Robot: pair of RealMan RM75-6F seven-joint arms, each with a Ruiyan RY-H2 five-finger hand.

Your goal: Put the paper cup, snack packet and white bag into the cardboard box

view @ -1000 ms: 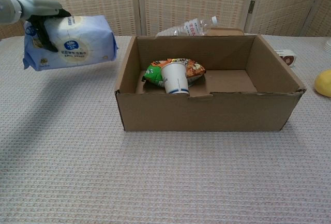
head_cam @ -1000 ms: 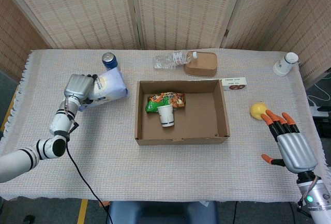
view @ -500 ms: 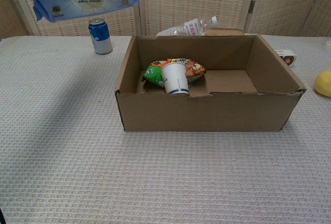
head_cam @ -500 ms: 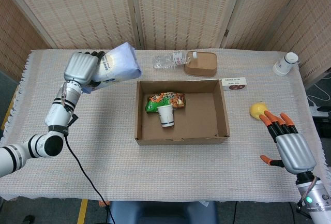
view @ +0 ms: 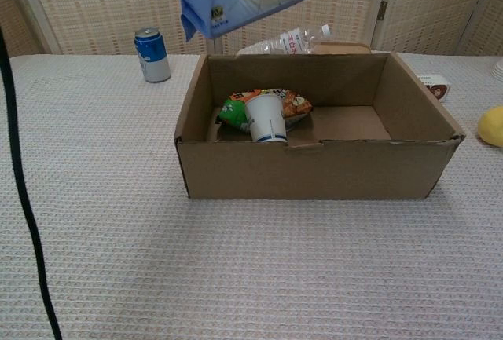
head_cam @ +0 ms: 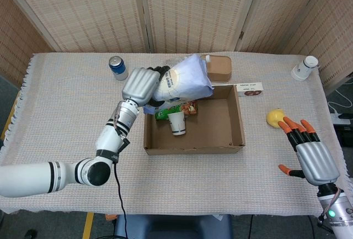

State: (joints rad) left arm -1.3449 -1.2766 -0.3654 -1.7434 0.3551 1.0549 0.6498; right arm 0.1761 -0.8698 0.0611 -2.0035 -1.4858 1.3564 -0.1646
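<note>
White bag (head_cam: 185, 79): held up in the air by the left robot hand (head_cam: 141, 84), above the back left part of the cardboard box (head_cam: 237, 118)
Paper cup (head_cam: 176, 123): inside the box — tipped over, touching the snack packet (head_cam: 177, 108)
Right robot hand (head_cam: 309, 153): fingers spread, holding nothing, just beside a yellow ball (head_cam: 274, 117) on the worktop (head_cam: 66, 123)

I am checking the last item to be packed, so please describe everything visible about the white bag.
The white bag is a soft, plump plastic pack, white to pale blue, with a round logo and printed text on its face. The left hand holds it by one end, dark fingers wrapped around it. It hangs in the air, tilted, above the back left part of the cardboard box, touching nothing else. In the chest view only its lower part shows, at the top of the frame.
</note>
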